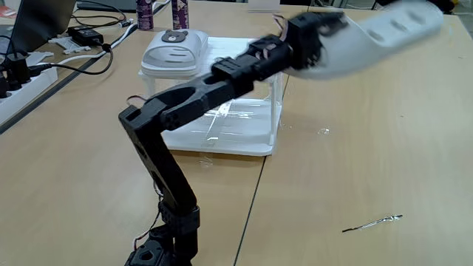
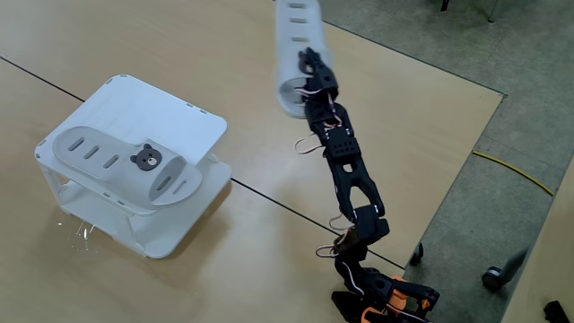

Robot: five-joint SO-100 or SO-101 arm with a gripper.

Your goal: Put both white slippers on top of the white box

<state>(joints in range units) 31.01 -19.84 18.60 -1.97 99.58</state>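
Slipper number two, an off-white rubber slide with oval vent holes [image 1: 384, 37], hangs clamped in your black two-finger gripper [image 2: 309, 67], lifted clear above the pale wooden table [image 1: 355, 170] and blurred in one fixed view. Your arm stretches out from its base toward it, passing in front of the white plastic two-tier rack with the flat top [image 2: 166, 117]. On that rack's top lies the other off-white slipper with its bear-face badge [image 2: 126, 161].

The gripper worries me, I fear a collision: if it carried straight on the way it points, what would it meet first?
Probably nothing: the gripper, shut on the second slipper, points past the white box over bare table, though depth is unclear.
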